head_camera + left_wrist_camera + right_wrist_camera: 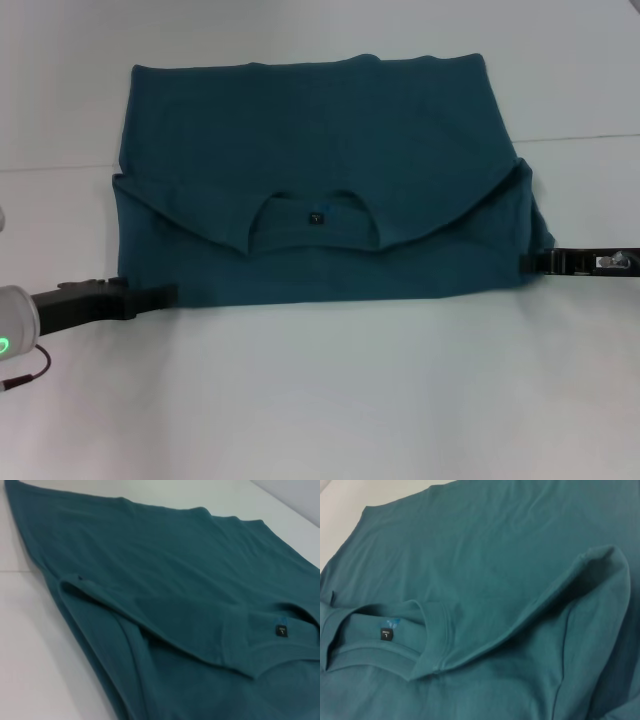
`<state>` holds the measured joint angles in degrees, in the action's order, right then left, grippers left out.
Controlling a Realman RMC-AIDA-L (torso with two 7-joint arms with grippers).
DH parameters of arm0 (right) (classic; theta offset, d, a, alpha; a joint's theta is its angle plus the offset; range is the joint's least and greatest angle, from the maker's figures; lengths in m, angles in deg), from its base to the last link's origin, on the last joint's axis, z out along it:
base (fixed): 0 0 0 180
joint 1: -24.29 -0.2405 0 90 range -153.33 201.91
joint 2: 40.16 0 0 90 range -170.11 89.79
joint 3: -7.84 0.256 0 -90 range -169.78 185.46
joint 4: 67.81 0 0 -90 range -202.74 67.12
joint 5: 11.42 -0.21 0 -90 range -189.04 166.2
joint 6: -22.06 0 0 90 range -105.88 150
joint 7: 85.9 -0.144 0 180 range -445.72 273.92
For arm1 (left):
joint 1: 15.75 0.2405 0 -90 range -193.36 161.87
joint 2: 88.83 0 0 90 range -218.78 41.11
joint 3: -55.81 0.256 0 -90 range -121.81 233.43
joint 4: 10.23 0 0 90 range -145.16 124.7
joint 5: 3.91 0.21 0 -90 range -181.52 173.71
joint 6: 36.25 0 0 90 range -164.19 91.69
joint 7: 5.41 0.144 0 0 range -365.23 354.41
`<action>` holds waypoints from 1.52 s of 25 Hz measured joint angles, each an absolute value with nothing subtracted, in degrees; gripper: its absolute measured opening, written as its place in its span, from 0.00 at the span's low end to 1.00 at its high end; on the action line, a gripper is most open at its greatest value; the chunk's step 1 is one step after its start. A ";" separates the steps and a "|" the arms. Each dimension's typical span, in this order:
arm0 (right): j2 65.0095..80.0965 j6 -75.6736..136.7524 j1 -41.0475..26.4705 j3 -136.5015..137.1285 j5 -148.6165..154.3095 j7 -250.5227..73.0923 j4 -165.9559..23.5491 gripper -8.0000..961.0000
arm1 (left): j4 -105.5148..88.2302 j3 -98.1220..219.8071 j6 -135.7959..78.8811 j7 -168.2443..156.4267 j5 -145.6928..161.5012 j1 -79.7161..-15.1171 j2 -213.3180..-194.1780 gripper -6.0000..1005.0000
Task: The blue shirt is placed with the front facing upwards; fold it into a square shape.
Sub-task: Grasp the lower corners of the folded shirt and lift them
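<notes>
Head view has the large teal-blue cotton T-shirt (320, 190) spread across the middle of the white table (330, 400), its collar half doubled down over the body, so the neck and dark label (316, 216) sit centre frame. Left gripper (150, 297) noses in at the lower-left hem corner, right gripper (535, 262) at the right edge, low and flat, the left likely lining up its pinch for another fold. How far either one is open, I can't tell.

White tabletop (320, 400), plain and matte, faint seam line across its far part — soft, even light
</notes>
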<state>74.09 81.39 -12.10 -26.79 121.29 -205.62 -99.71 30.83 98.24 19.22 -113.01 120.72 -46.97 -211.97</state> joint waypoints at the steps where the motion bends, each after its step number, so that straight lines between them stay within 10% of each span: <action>1: 74.11 81.37 -12.10 -26.80 121.29 -205.62 -99.71 0.04 | 31.21 98.17 19.15 -113.06 120.72 -46.79 -211.95 0.87; 38: 74.44 81.14 -12.05 -26.90 121.29 -205.60 -99.71 0.04 | 31.28 97.66 19.90 -112.92 120.76 -47.30 -212.48 0.87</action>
<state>74.44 81.14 -12.05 -26.90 121.29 -205.60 -99.71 31.28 97.66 19.90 -112.92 120.76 -47.30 -212.48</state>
